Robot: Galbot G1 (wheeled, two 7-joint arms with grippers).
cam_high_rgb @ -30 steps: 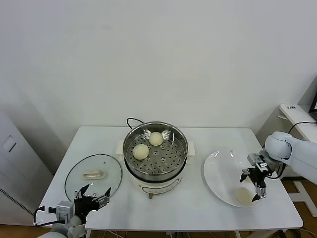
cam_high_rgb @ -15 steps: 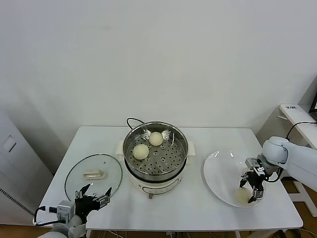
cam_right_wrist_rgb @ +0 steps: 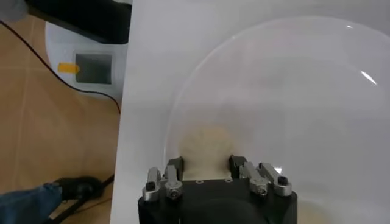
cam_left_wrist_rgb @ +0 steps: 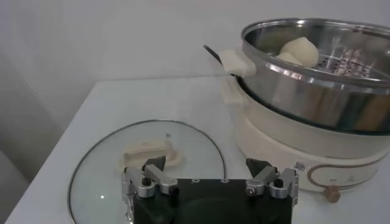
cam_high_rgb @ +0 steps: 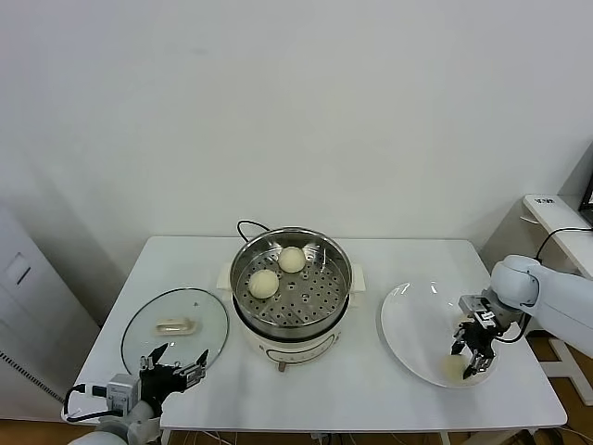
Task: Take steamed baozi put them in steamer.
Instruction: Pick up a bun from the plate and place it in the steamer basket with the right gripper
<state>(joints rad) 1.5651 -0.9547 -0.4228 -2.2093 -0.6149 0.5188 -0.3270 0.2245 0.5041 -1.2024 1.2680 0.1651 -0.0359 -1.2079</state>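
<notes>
Right gripper fingers: we see the right gripper with its fingers pressed in against both sides of a baozi, clamped on it.
Held baozi: it sits on the white plate, near the plate's front edge, with the right gripper down over it.
Plate: on the table, to the right of the steamer and apart from it.
Steamer contents: we count two baozi in the steel basket, one toward the left and one toward the back.
Left gripper fingers: the left gripper has its fingers spread wide apart, holding nothing.
Left gripper place: it hangs low at the table's front left corner, just in front of the glass lid.
Glass lid: lying flat on the table, left of the steamer.
</notes>
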